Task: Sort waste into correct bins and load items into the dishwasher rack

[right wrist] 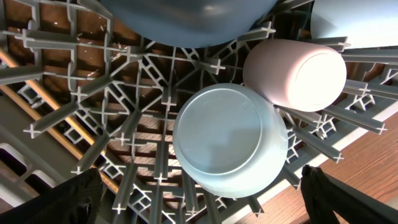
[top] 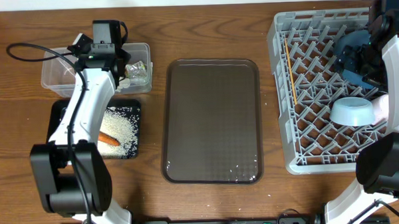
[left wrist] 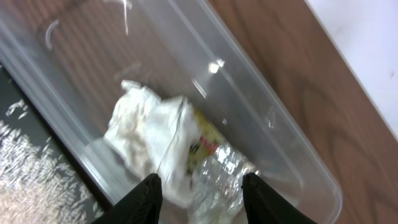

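My left gripper (left wrist: 200, 186) is open above the clear plastic box (top: 58, 72), over the crumpled white wrapper (left wrist: 165, 140) that lies inside it (top: 138, 72). White rice grains (top: 123, 130) and the orange carrot (top: 108, 138) lie in the black tray (top: 56, 117). My right gripper (right wrist: 202, 199) is wide open above the grey dishwasher rack (top: 284, 96). In the rack the light-blue bowl (right wrist: 229, 140) sits upside down, the white cup (right wrist: 298, 71) lies beside it, and the dark-blue dish (top: 354, 53) stands behind. Chopsticks (top: 290, 67) lie along the rack's left side.
A large dark-brown serving tray (top: 211, 119) lies in the middle of the wooden table, between the bins and the rack. The left arm reaches from the front edge over the black tray. A black cable loops at the far left.
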Controlling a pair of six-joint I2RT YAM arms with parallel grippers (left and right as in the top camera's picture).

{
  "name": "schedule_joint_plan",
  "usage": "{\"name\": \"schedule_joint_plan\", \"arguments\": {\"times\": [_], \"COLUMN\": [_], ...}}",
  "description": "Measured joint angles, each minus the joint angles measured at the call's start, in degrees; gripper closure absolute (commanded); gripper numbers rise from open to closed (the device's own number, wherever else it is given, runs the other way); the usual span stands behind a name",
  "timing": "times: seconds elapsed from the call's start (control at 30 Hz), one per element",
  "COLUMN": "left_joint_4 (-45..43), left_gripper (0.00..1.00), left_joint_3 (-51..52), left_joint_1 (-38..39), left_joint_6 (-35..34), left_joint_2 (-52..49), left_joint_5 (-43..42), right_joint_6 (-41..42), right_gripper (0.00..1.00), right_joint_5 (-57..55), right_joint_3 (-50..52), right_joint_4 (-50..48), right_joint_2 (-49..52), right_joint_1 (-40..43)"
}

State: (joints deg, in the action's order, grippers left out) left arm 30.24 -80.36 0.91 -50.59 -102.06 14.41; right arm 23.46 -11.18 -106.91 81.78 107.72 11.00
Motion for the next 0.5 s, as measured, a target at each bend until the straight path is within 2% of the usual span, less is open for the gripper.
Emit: {"name": "schedule_joint_plan", "arguments": {"times": [0.2,0.27,0.33,0.5], "left_joint_4": [10.1,15.7,21.5,34.6], "left_gripper": [0.55,0.62,0.63,0.55], "left_joint_3": [0.1,0.1,0.0,0.1], "left_joint_1": [0.0,0.0,0.0,0.0], "left_joint_6": [0.0,-0.1,0.0,1.2], "left_joint_2": [9.6,14.5,19.3,29.7], "left_joint_5": [-7.5,-10.4,-12.6,-15.5], "right_joint_6": [0.0,0.0,0.0,0.0], "right_gripper": [0.01,0.01,0.01,0.01], "right_joint_5": [0.0,0.0,0.0,0.0], "right_joint_3": [0.0,0.0,0.0,0.0], "right_joint_4": [0.0,0.0,0.0,0.0], "right_joint_2": [0.0,0.0,0.0,0.0], "right_joint_1": [0.0,0.0,0.0,0.0]}}
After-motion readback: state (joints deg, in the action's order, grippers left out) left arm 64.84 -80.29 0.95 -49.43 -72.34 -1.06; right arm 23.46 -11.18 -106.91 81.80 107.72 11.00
